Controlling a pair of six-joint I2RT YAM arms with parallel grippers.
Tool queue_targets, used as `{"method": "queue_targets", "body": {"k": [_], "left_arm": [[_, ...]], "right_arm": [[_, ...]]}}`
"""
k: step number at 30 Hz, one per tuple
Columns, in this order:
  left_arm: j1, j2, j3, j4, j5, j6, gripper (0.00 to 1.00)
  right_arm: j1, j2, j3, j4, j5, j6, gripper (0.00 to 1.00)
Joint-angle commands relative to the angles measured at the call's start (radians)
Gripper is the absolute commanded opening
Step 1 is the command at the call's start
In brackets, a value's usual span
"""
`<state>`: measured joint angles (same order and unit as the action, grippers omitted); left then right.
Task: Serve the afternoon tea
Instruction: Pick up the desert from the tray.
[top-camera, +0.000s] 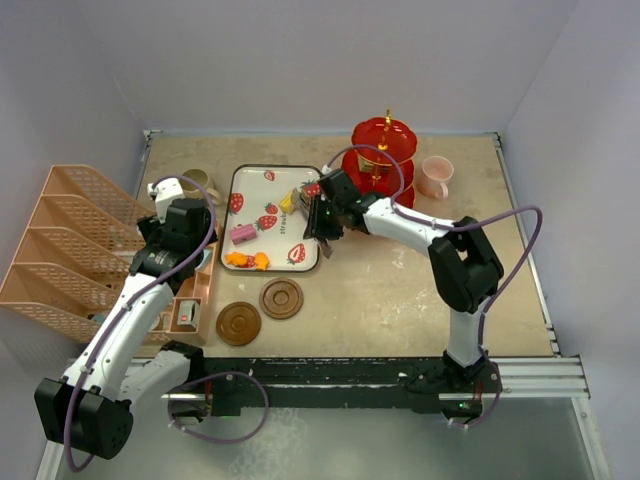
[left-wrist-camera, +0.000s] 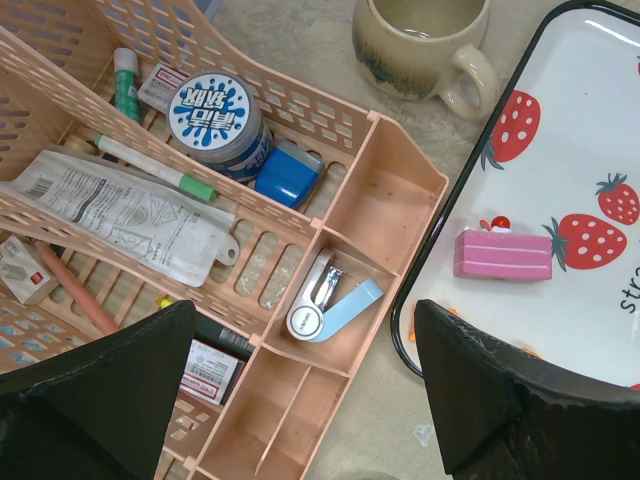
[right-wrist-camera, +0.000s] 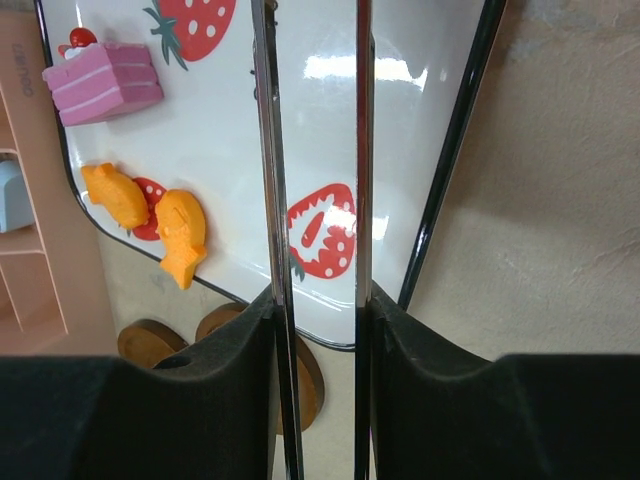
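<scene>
One olive-brown mug (left-wrist-camera: 415, 65) (upright), handle toward tray (left-wrist-camera: 570, 60).

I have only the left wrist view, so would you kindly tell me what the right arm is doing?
Observer: The right end effector grips long metal tweezers over the strawberry-printed tray.
Operator: Thank you; where is the tiered stand?
Observer: The red three-tier stand sits at the far side of the table, right of the tray.
Operator: And the coasters?
Observer: Both round brown coasters lie on the table, just on the near side of the tray.
</scene>
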<state>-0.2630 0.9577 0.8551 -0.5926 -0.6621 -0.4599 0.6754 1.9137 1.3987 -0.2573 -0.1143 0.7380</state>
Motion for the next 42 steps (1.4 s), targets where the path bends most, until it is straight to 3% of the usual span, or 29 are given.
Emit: {"method": "queue_targets", "body": {"k": [1, 17, 42], "left_arm": [[-0.001, -0.001, 0.025, 0.033, -0.009, 0.010, 0.87], [-0.001, -0.003, 0.025, 0.032, -0.007, 0.009, 0.87], [-0.001, -0.008, 0.025, 0.034, -0.004, 0.010, 0.87]], "right_arm": [[0.025, 0.001, 0.079, -0.046, 0.054, -0.007, 0.35], [0.094, 0.151, 0.353, -0.247, 0.178, -0.096, 0.35], [0.108, 0.168, 0.467, -0.300, 0.177, -0.120, 0.43]]}}
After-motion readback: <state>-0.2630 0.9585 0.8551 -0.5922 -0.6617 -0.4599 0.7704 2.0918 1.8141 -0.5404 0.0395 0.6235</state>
